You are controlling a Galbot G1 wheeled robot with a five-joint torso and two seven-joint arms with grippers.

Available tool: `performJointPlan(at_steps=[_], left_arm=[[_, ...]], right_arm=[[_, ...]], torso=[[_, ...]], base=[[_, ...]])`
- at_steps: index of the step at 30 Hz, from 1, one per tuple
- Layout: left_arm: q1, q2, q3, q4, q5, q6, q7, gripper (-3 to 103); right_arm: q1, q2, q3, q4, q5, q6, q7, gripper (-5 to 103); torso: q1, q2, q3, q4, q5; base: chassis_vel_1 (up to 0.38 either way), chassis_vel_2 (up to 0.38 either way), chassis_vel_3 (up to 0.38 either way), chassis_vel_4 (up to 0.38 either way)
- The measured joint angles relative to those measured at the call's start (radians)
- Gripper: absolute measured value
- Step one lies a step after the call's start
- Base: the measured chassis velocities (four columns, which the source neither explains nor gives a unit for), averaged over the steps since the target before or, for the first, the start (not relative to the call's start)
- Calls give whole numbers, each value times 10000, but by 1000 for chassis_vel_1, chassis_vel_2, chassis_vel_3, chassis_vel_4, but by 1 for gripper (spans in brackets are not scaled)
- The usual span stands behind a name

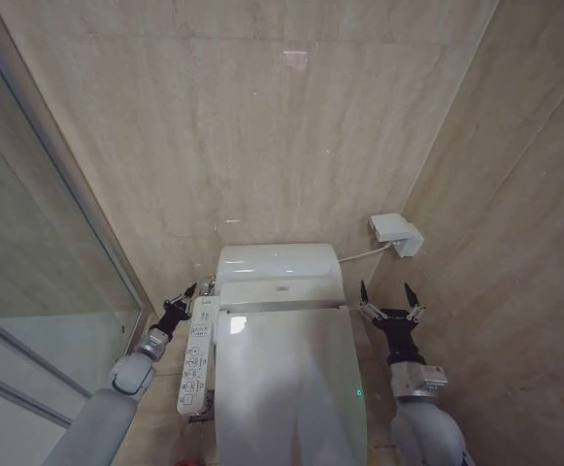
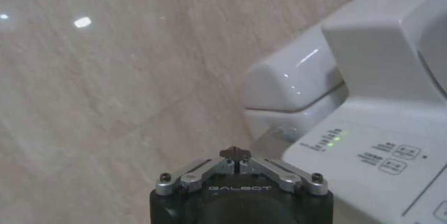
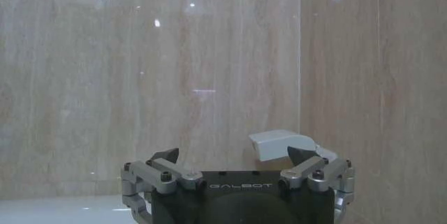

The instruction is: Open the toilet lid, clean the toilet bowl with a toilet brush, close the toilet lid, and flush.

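Glass shower partition (image 1: 39, 282) along the left edge of the head view, slanting down toward the right.

Just right of it, left arm rising from the bottom left corner, left gripper (image 1: 186, 294) up beside the rear left corner of the toilet, near the top end of the side control panel (image 1: 196, 357). Fingers pressed together to a single point in the left wrist view (image 2: 235, 154), nothing between them (shut, holding nothing). Same view: panel with two green lights at lower right (image 2: 380, 182), white toilet housing (image 2: 293, 85) in the upper right, beige marble wall behind.

Centre of the head view: the toilet lid (image 1: 286, 388) down flat, glossy white, running from mid-frame to the bottom edge, covering the toilet bowl entirely. White tank housing (image 1: 278, 264) directly above the lid, against the back wall. Small green dot glowing at the lid's lower right edge.

Right of the toilet: right gripper (image 1: 390, 298) raised beside the rear right corner, black fingers spread wide apart, empty, clear of the lid. Right wrist view confirming the wide spread (image 3: 236, 157), one fingertip (image 3: 166, 155) at lower left, the other at lower right.

Farther up and right in the head view: white wall box (image 1: 396, 233) with a cable trailing toward the tank; same box in the right wrist view (image 3: 281, 143), between the spread fingers.
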Motion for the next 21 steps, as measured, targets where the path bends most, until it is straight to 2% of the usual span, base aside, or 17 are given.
performJointPlan(at_steps=[8,17,21], left_arm=[[421,203,-375,-488,94,236,-53,0],[364,308,-268,-733,-19,-37,35,0],[367,264,-43,-877,-120,-249,288,0]], right_arm=[[0,0,0,0,0,0,0,100],[0,0,0,0,0,0,0,100],[0,0,0,0,0,0,0,100]], torso=[[0,0,0,9,-3],[0,1,0,8,0],[0,1,0,8,0]], base=[[0,0,0,0],[0,0,0,0],[0,0,0,0]])
